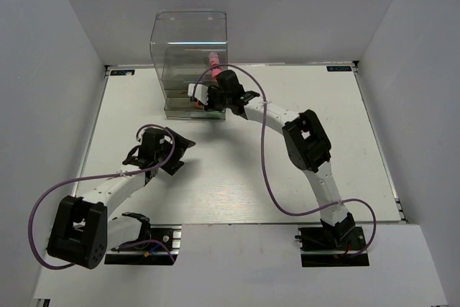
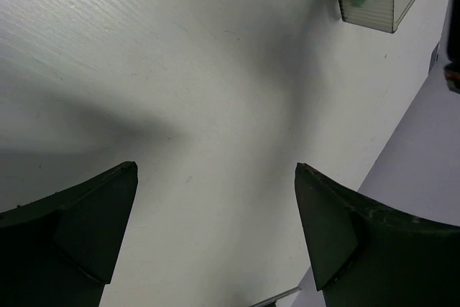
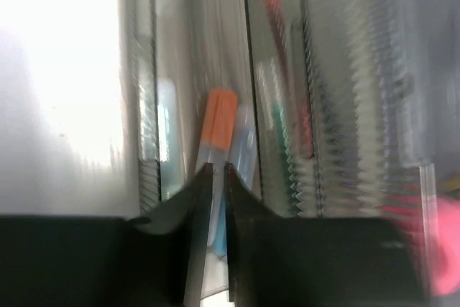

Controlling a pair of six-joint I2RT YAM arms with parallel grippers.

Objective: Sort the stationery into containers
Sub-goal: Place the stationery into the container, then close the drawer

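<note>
At right end effector [image 3: 218,170], nothing held

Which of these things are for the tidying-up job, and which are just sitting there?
For the job: clear plastic box, orange-capped marker in the box, red pen, pink tube.
Just there: left gripper, open and idle; purple cables; white table.

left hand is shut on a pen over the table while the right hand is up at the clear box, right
Not quite. The left hand is open, with nothing between its fingers, over the table; the left wrist view shows this. The right hand is indeed up at the clear box.
</note>
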